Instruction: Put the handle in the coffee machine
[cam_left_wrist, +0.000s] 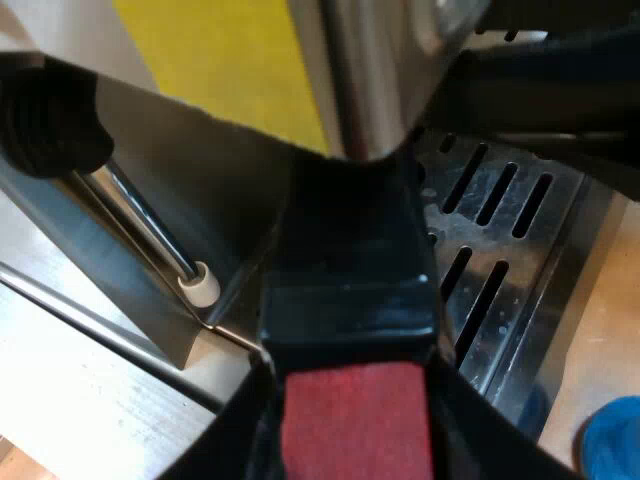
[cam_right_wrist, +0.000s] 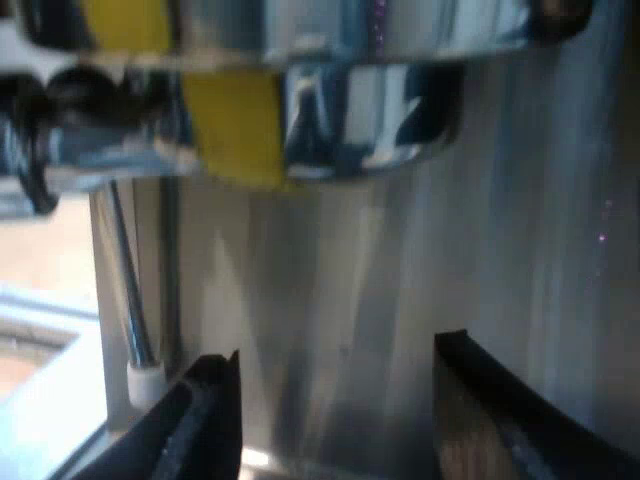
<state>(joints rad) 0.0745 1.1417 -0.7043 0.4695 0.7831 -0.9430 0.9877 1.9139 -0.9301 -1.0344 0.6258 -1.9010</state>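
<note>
Left gripper (cam_left_wrist: 352, 432) of mine is clamped on the handle (cam_left_wrist: 350, 270), fingers pressed to both sides of its red end (cam_left_wrist: 355, 425). The dark shaft runs to the metal holder (cam_left_wrist: 365, 100), which seems to sit at the espresso machine (cam_left_wrist: 215, 195) front, over the drip tray (cam_left_wrist: 572, 262). Five slots show in the tray. One steam wand (cam_left_wrist: 150, 225) hangs just beside the handle. A blue thing (cam_left_wrist: 612, 440), perhaps the tamper, lies near the tray's edge. My right gripper (cam_right_wrist: 335, 410) faces the machine's steel front with its two fingers spread apart.
</note>
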